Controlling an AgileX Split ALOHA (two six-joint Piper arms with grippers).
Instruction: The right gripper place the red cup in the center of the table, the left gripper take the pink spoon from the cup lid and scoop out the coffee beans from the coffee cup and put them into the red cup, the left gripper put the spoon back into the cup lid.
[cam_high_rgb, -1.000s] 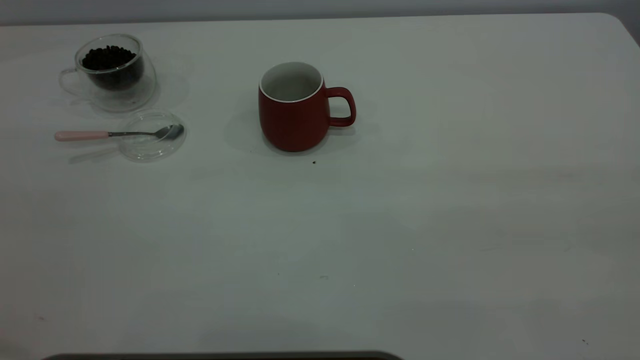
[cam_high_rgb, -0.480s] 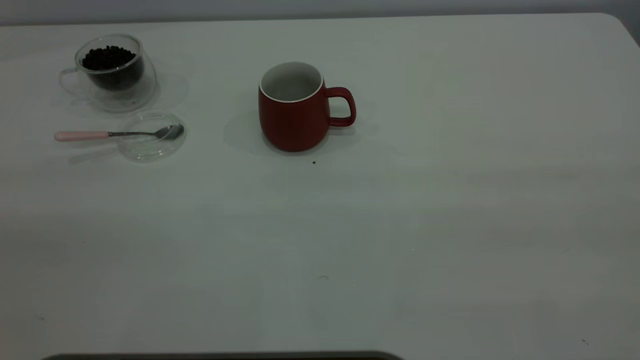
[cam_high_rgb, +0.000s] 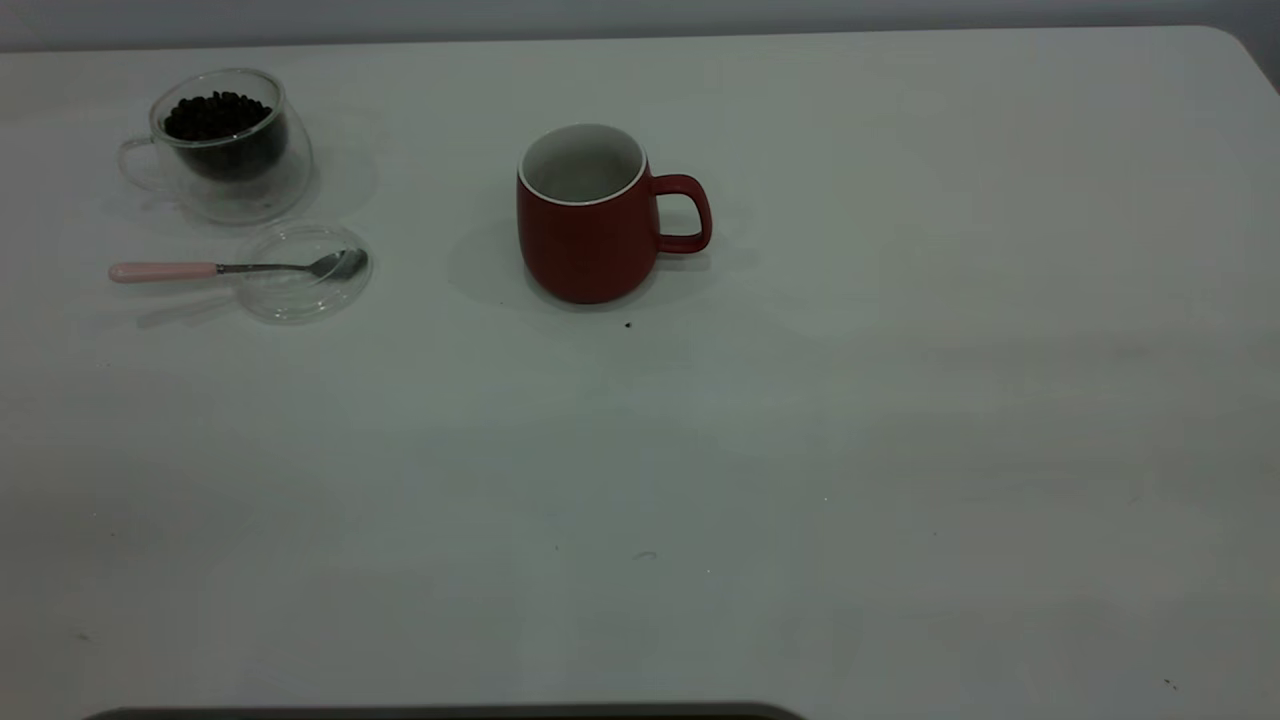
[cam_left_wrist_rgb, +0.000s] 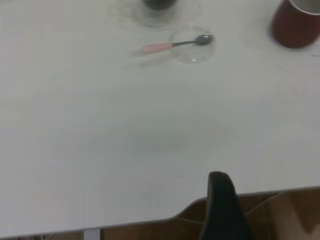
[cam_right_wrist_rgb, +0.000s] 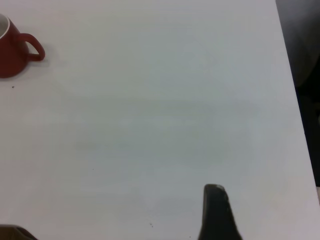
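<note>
We found the red cup (cam_high_rgb: 590, 222) standing upright near the middle of the table (cam_high_rgb: 900, 350), somewhat toward its far edge, its handle pointing to three o'clock and its white inside bare. A tiny dark speck (cam_high_rgb: 628, 324) lay on the table just at the cup's five o'clock. Well off toward the cup's nine o'clock sat the clear glass coffee cup (cam_high_rgb: 225, 145), upright, with a heap of coffee beans (cam_high_rgb: 217, 115) inside. Just at its six o'clock, nearly touching, lay the cup lid (cam_high_rgb: 303, 272), flat on the table. The pink spoon (cam_high_rgb: 240, 267) rested across the lid, its metal bowl inside the rim and its pink handle reaching out toward nine o'clock.

Of the left end effector (cam_left_wrist_rgb: 222, 210) we saw only one dark finger near the table's near edge, well apart from the spoon; we could not tell whether it was apart or together. The right end effector (cam_right_wrist_rgb: 216, 212) showed likewise a single dark finger over bare table, far from the red cup, its state equally unclear.
</note>
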